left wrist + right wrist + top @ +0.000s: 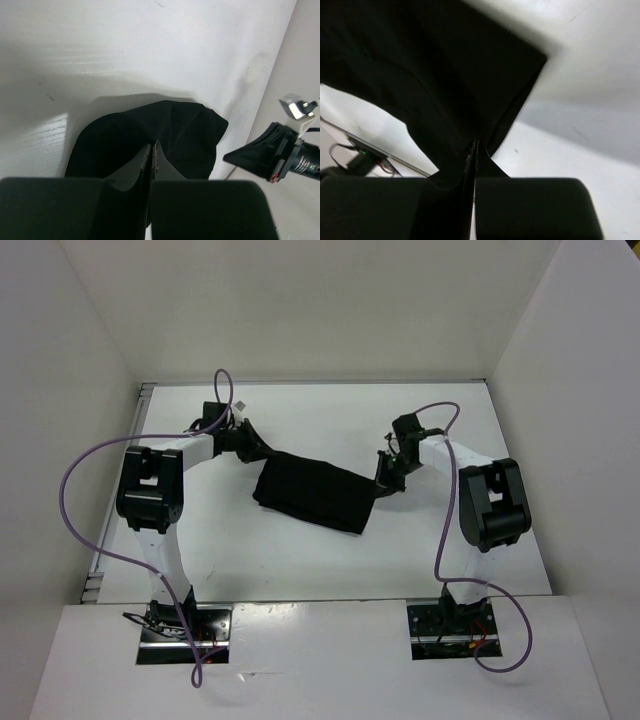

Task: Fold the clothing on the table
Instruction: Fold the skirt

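The black clothing (315,495) is stretched in a band across the middle of the white table (300,560), running from upper left to lower right. My left gripper (252,443) is shut on its left end. My right gripper (384,478) is shut on its right end. In the left wrist view the closed fingertips (152,146) pinch a puckered fold of the clothing (180,130), which casts a shadow on the table (150,45). In the right wrist view my gripper (474,145) pinches an edge of the clothing (435,75), which spreads away above the table (580,165).
White upright walls (60,390) close in the table on the left, back and right. Purple cables (90,500) loop beside both arms. The right arm's wrist (285,150) shows at the right edge of the left wrist view. A metal edge strip (320,600) runs along the left side.
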### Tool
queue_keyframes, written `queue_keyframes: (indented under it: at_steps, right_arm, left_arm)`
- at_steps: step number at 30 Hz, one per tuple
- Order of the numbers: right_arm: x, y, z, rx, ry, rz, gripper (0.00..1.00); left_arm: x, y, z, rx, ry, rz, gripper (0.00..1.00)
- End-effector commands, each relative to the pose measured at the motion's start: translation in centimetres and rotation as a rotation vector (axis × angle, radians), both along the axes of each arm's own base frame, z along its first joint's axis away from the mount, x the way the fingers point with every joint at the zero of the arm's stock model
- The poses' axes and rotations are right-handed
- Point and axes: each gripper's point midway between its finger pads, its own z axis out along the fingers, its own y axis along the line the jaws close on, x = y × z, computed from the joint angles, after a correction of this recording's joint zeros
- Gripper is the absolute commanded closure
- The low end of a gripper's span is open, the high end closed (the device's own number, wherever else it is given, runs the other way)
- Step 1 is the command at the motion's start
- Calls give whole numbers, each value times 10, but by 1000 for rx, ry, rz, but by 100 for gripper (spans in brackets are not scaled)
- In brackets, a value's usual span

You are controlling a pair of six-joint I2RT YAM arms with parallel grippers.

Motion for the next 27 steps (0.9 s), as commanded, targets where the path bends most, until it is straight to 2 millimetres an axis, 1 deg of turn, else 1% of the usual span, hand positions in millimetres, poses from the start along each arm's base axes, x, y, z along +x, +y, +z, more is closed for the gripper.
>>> queue_keyframes:
  at_steps: [1,3,4,5,6,8,10,11,13,14,16,17,18,19,21,22,23,24,25,26,27]
  right_arm:
    - [-29,13,-13,-17,59,81,100]
    - [-40,17,-16,-13,89,99,100]
    - [-47,19,-19,-17,102,113,100]
    - [-52,18,-23,-19,122,104,100]
    - [-53,22,-20,-17,112,116,100]
    - [-63,23,-25,-24,140,118,100]
    - [-71,28,-27,-28,149,146,100]
    - [-71,29,-27,-27,153,138,100]
    - [-77,34,-30,-32,167,152,100]
    - [-77,34,-32,-34,176,152,100]
    - [-78,38,-32,-32,171,155,100]
    - [-78,38,-32,-32,171,155,100]
    - [-76,39,-32,-29,163,155,100]
    - [-77,38,-36,-34,176,155,100]
    - [-73,40,-38,-32,176,147,100]
    - [-75,40,-42,-36,190,147,100]
    - [-74,38,-48,-49,196,144,100]
    - [-78,36,-53,-55,215,144,100]
    - [-77,34,-55,-70,210,141,100]
    - [-80,30,-60,-90,223,138,100]
    - [-85,29,-63,-94,234,138,100]
  left_arm:
    - [12,2,13,-4,-56,-3,100]
    - [10,2,12,-3,-44,-3,100]
    - [12,6,12,1,-50,1,100]
    - [10,6,10,2,-38,1,100]
    - [10,6,10,2,-38,1,100]
    - [10,6,10,2,-38,1,100]
    - [8,7,9,7,-33,-5,100]
    - [9,11,9,8,-33,4,100]
    - [9,11,9,8,-33,5,100]
    - [8,11,7,13,-30,-1,100]
    - [8,11,7,13,-30,-1,100]
    - [9,16,7,13,-30,8,100]
    - [9,16,7,13,-30,8,100]
    - [9,16,7,13,-30,8,100]
    - [9,16,7,13,-30,8,100]
    - [9,16,7,13,-30,8,100]
    - [9,16,3,13,-21,8,100]
    - [10,20,3,13,-21,17,100]
    - [13,20,3,13,-24,18,100]
    - [13,18,1,4,-25,9,100]
    - [23,22,11,-2,-52,24,100]
